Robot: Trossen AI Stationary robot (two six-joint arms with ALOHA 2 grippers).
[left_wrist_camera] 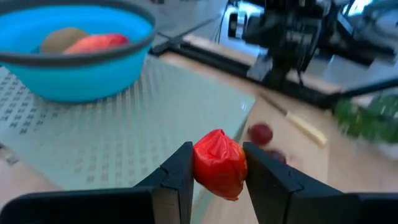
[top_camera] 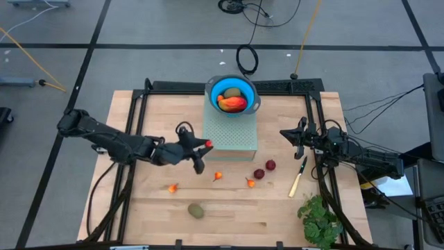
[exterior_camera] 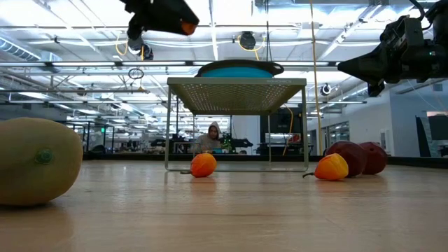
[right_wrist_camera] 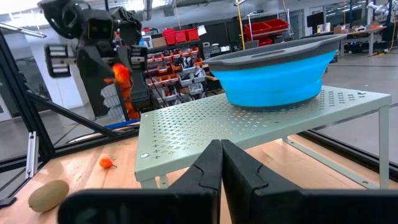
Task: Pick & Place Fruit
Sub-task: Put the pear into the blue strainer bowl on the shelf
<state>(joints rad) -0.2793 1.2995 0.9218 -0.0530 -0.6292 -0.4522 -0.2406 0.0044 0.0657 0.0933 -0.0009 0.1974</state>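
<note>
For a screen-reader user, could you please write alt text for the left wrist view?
The left gripper holds a small orange-red toy fruit between its two dark fingers, above the edge of a pale green perforated metal stand. On the stand sits a blue bowl with two fruits inside; beyond lie two dark red round fruits on the wooden table.

You had one small orange-red fruit (left_wrist_camera: pixel 219 163) pinched in the left end effector (left_wrist_camera: pixel 219 171) above the desk. Three tiny orange pieces (top_camera: pixel 217 176), two dark red rounds (top_camera: pixel 270 165) and a brownish-green oval (top_camera: pixel 196 210) lay toward the desk's front edge.
</note>
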